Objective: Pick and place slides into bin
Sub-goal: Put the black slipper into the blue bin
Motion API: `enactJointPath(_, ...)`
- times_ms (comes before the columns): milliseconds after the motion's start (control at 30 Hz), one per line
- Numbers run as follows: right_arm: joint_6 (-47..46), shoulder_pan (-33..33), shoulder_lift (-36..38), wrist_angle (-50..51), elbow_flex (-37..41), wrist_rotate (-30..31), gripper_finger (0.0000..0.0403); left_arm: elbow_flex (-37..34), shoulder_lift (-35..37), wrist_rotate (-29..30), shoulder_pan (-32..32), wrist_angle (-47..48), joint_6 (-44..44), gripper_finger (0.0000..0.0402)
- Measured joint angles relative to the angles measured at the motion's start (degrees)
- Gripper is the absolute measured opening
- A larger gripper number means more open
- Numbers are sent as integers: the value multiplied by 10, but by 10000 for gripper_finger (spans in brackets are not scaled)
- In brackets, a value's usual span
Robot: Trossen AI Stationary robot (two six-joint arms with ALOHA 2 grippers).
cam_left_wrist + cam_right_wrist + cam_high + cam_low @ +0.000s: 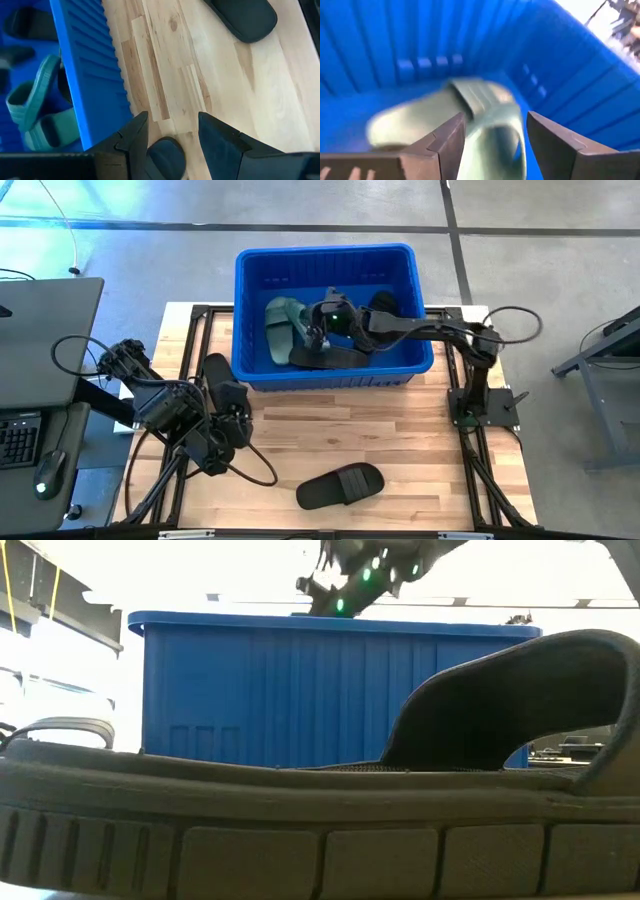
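On table: 2 black slides (340, 485), wide straps.
Bin (335, 260): blue, slotted; 2 green slides (285, 328), black slides.
Right gripper (492, 145): open above bin.
Left gripper (170, 137): open, empty.

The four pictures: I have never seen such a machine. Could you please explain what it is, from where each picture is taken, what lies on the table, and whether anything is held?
It is a robot with two dark arms at a wooden table. One picture looks straight down on everything. One looks level across the tabletop, so a black slide lying on the wood fills it. Each of the other two comes from a camera on one arm's wrist.

The blue bin stands at the far side. It holds two green slides and black ones. The right gripper is open above the green slides inside the bin and holds nothing. The left gripper is open over the table beside the bin, also empty.
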State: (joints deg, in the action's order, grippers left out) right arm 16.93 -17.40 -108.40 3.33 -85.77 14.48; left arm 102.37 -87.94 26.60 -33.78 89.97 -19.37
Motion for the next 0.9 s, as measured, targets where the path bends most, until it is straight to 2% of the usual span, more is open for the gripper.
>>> enactJointPath(200, 1, 52, 79, 50, -1, -13, 199, -9, -5, -30, -10, -2, -35, 156)
enactJointPath(400, -14, 115, 139, 172, -2, -25, 199, -81, -11, -57, -23, 0, -108, 156)
enactJointPath(600, -103, 163, 151, 264, -2, -20, 199, -184, -14, -58, -23, -3, -214, 156)
enactJointPath(767, -106, 194, 146, 290, -1, 2, 199, -287, -23, -54, -22, -21, -264, 156)
enactJointPath(900, -106, 207, 146, 292, -1, 22, 199, -378, -25, -52, -21, -108, -264, 156)
